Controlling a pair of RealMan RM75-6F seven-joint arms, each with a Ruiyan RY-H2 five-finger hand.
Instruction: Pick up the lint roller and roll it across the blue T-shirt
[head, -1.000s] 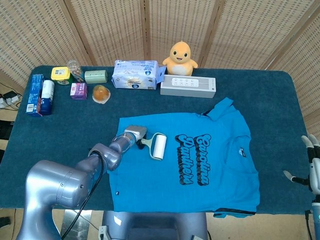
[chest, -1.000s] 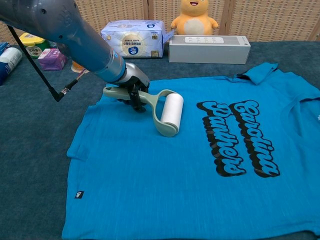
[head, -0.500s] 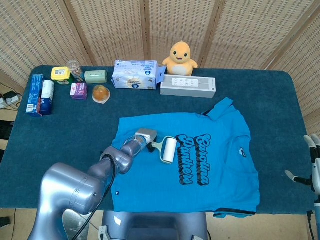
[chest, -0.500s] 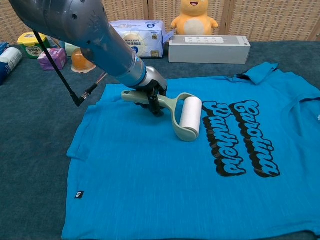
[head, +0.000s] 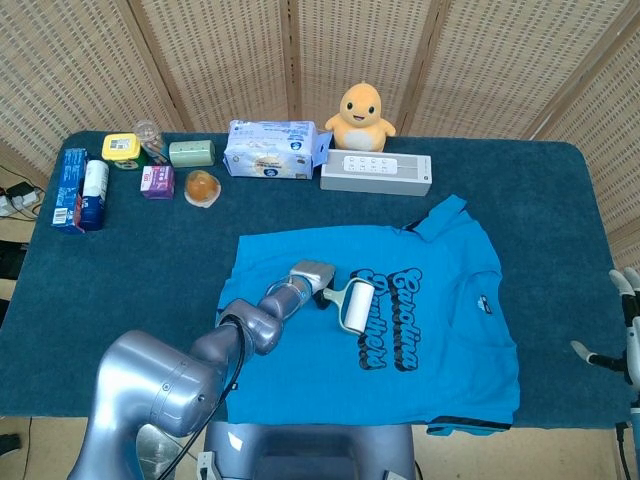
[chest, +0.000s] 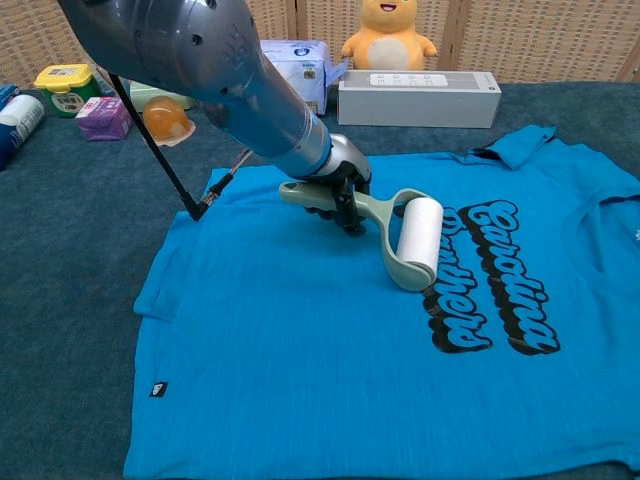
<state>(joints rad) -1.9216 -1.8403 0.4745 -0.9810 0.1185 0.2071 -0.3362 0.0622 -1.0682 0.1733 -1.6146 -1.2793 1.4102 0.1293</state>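
The blue T-shirt (head: 430, 350) (chest: 300, 380) with black lettering lies flat on the table. My left hand (head: 311, 279) (chest: 335, 180) grips the pale green handle of the lint roller (head: 357, 305) (chest: 416, 240). Its white roll rests on the shirt at the left edge of the lettering. My right hand (head: 626, 330) hangs at the far right edge of the head view, off the table, fingers spread and holding nothing.
Along the back of the dark blue table (head: 120, 270) stand a tissue pack (head: 268, 149), a yellow plush chick (head: 361, 118), a white box (head: 376, 173), a round orange-brown bun (head: 202, 187) and several small packages (head: 85, 185) at the left.
My left hand has pushed the lint roller to the right across the shirt, from the plain blue part onto the edge of the lettering. The right hand has stayed put.
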